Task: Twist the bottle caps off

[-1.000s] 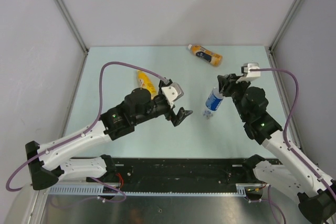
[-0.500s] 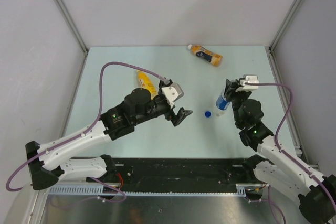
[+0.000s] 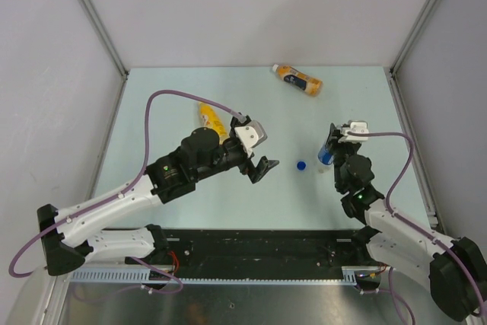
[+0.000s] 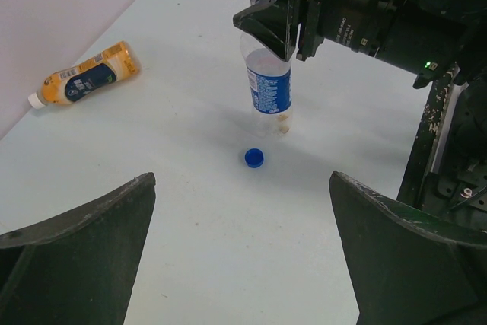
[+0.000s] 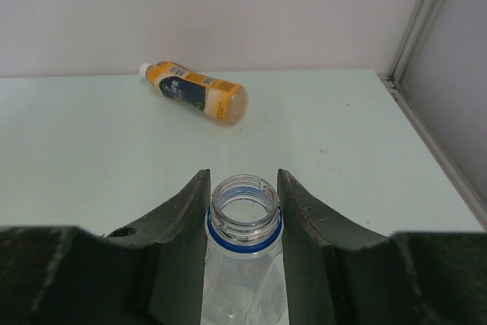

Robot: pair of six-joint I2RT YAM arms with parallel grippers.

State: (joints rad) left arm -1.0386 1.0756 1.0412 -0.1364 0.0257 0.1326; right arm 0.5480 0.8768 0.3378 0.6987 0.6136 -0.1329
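My right gripper [image 3: 332, 136] is shut on the neck of the clear bottle with the blue label [image 3: 326, 154], holding it upright on the table; the open threaded mouth [image 5: 243, 202] shows between the fingers, capless. It also shows in the left wrist view [image 4: 269, 93]. The blue cap [image 3: 301, 165] lies loose on the table left of this bottle, also in the left wrist view [image 4: 254, 158]. My left gripper [image 3: 262, 169] is open and empty, left of the cap. The orange bottle [image 3: 298, 79] with white cap lies at the back. The yellow bottle [image 3: 210, 118] lies behind my left arm.
The enclosure's grey walls and metal posts ring the table [image 3: 152, 112]. The orange bottle also shows in the right wrist view [image 5: 196, 91] and in the left wrist view [image 4: 82, 76]. A black rail [image 3: 259, 245] runs along the near edge.
My right gripper has carried the clear bottle rightward and toward the near edge, setting it upright. The blue cap, off the bottle, now lies on the table. The left arm has not moved.
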